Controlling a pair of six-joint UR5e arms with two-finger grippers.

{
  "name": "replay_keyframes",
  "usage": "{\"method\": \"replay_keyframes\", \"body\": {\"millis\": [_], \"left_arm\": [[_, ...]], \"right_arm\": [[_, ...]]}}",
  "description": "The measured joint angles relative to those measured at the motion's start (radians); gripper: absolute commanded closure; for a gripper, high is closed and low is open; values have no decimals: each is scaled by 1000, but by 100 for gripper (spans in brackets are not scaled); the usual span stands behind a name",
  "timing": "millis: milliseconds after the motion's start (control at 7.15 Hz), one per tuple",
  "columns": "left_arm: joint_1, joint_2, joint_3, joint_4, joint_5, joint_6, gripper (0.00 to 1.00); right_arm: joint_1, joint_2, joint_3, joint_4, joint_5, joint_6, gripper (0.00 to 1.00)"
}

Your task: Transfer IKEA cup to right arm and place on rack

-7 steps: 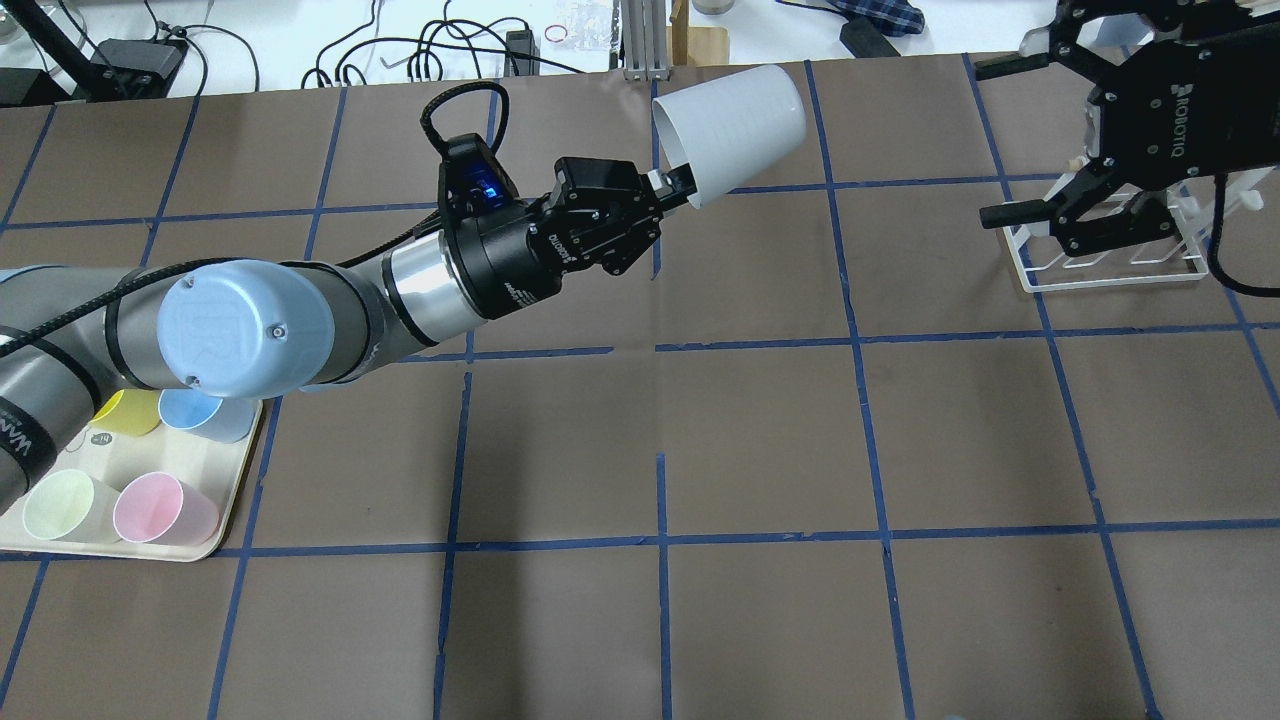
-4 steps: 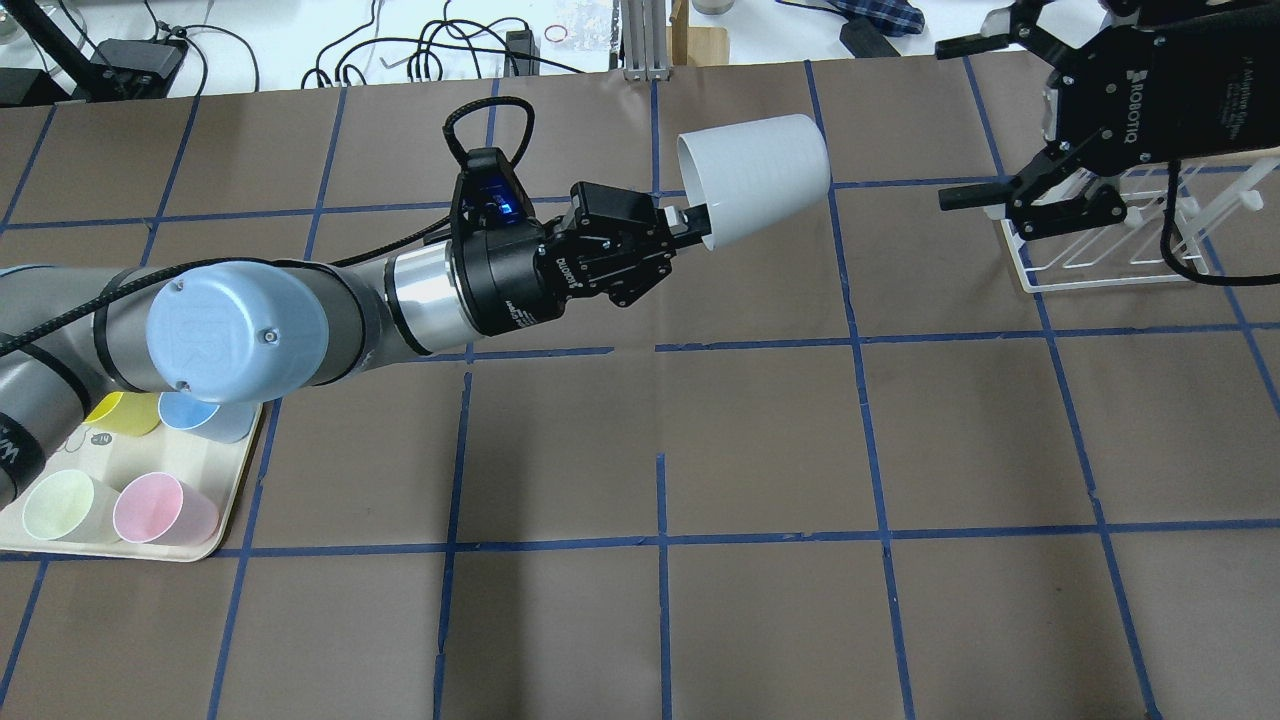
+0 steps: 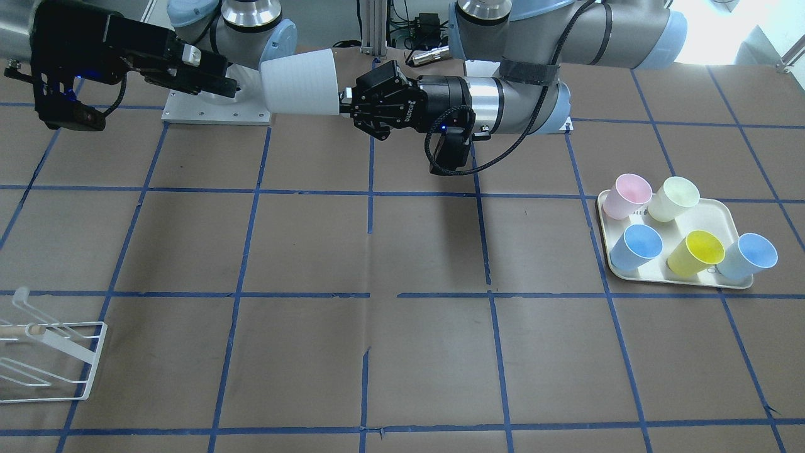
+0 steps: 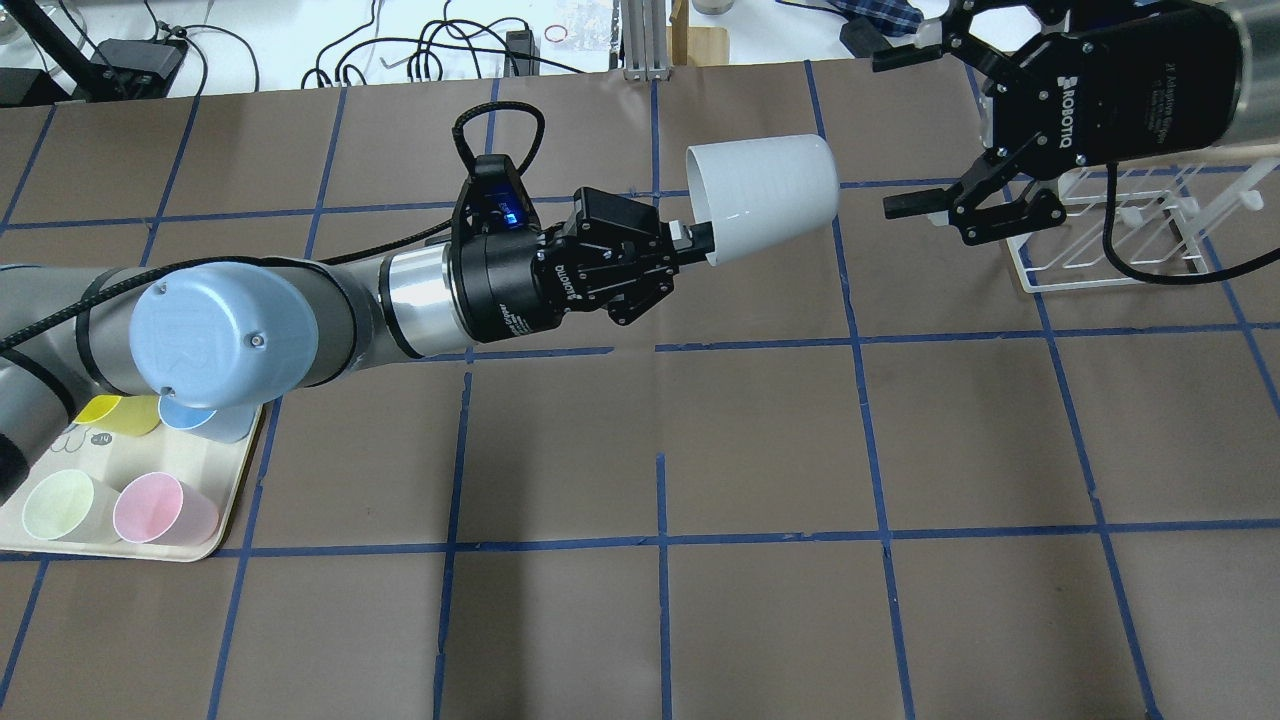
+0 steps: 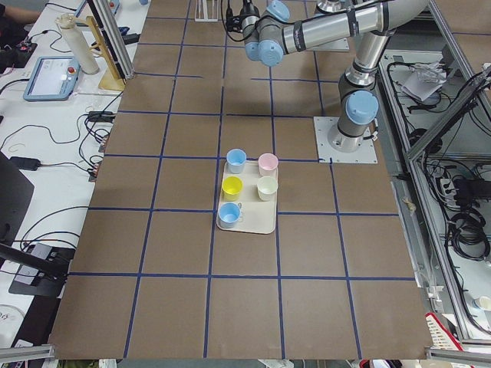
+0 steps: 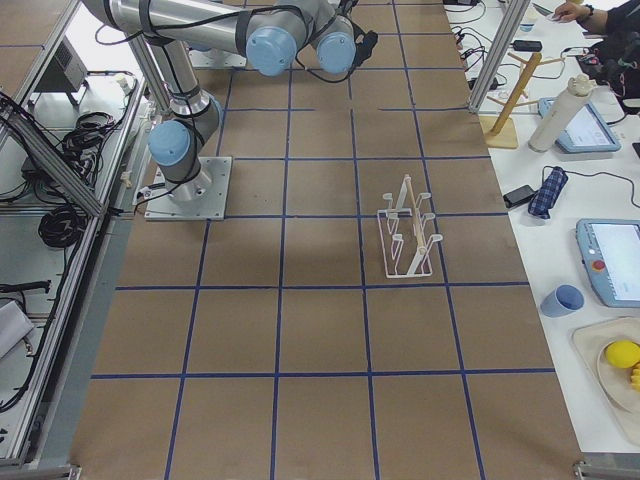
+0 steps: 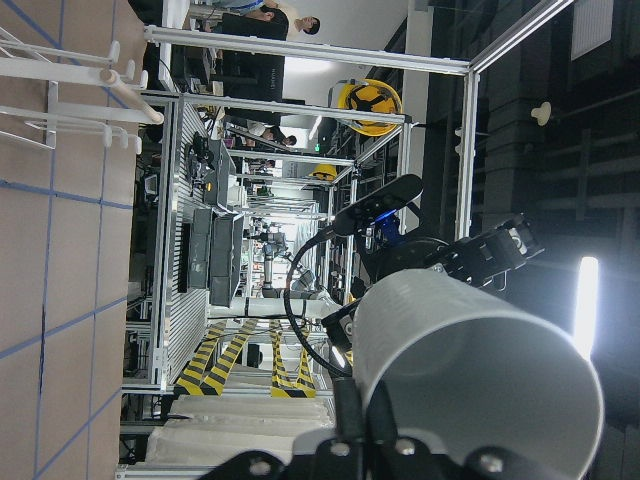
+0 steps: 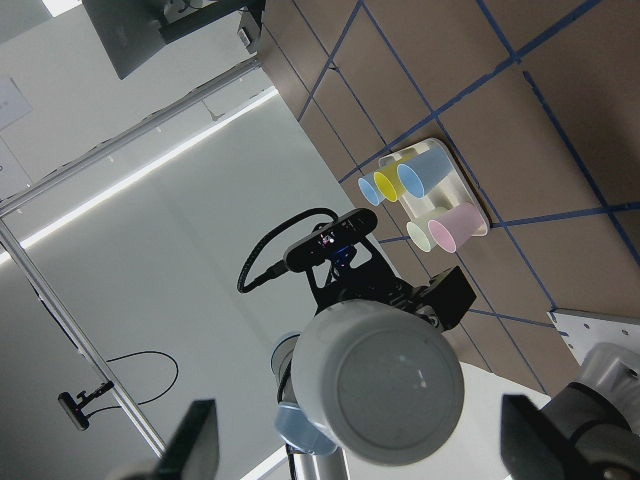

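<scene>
The IKEA cup [image 4: 765, 195] is a near-white tumbler held on its side in the air, base toward my right arm. My left gripper [image 4: 695, 235] is shut on its rim; the cup also shows in the front view [image 3: 299, 82] and the left wrist view [image 7: 480, 380]. My right gripper [image 4: 900, 130] is open and empty, a short gap from the cup's base. In the right wrist view the cup's base [image 8: 385, 385] sits between its spread fingers [image 8: 195, 440]. The white wire rack [image 4: 1110, 240] stands on the table under the right arm.
A cream tray [image 4: 200, 550] at the near left holds pink [image 4: 160, 508], pale-green [image 4: 60, 505], yellow [image 4: 115, 410] and blue [image 4: 200, 415] cups. The left arm's elbow hangs clear of the tray. Cables and gear lie beyond the far table edge.
My left gripper has carried the cup to the right and a little nearer. My right gripper has moved left, away from the rack, toward the cup's base, still open.
</scene>
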State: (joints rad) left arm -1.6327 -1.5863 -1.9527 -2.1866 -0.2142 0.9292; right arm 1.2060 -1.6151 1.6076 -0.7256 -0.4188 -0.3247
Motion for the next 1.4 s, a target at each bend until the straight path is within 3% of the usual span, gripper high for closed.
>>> {"method": "replay_keyframes", "body": {"millis": [1399], "left_arm": [[1, 3, -11, 8, -7, -4, 100]], "right_arm": [[80, 1, 25, 6, 10, 1, 0]]}}
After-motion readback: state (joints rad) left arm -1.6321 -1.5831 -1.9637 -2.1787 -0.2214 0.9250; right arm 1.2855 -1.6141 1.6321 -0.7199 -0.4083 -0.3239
